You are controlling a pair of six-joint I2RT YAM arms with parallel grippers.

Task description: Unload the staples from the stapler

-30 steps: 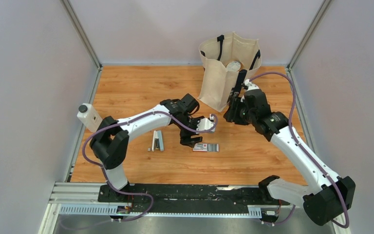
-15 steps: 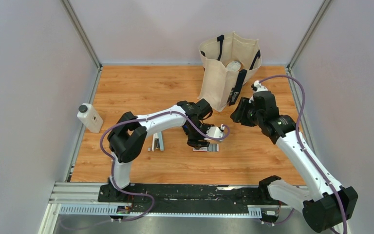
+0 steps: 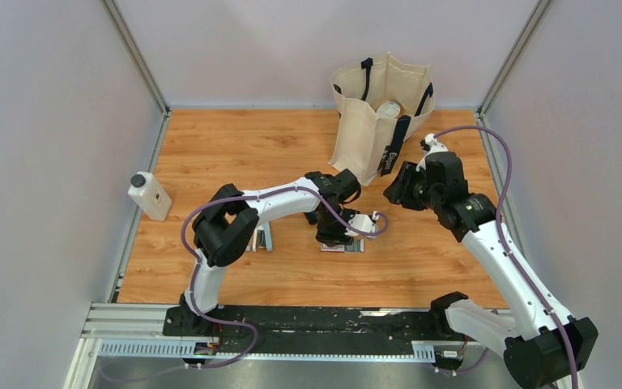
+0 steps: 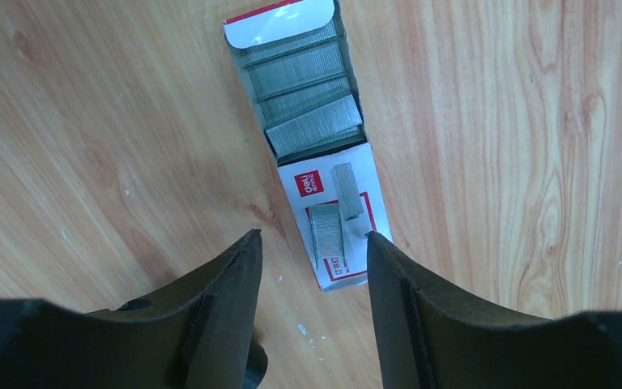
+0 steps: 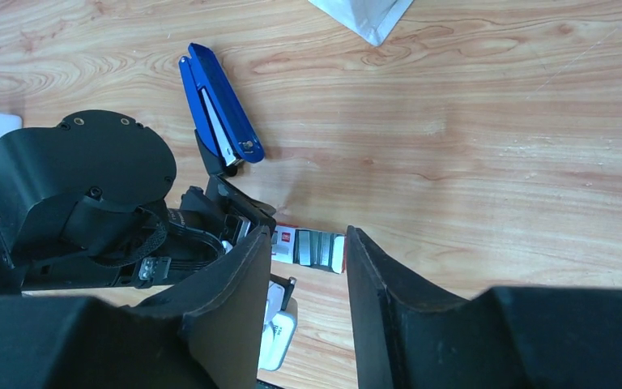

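1. Bottle (image 3: 150, 196): far left of the worktop (image 3: 235, 146), out of play.
2. Stapler (image 5: 219, 121): left of centre in the overhead view, flat on the worktop, tucked against the left arm's elbow. It is hinged open with the pale rail showing, and neither gripper holds it.
3. Left gripper (image 4: 312, 243): jaws moderately wide and empty, hovering over the near end of the open staple box (image 4: 301, 183). Can't tell if they touch it.
4. Right gripper (image 5: 304, 239): jaws part open and empty, above the worktop right of the box.
5. Bag (image 3: 381, 113): upper right, keep the right arm off it.
6. My read: the left gripper is closing toward the loose staple strips on the box.
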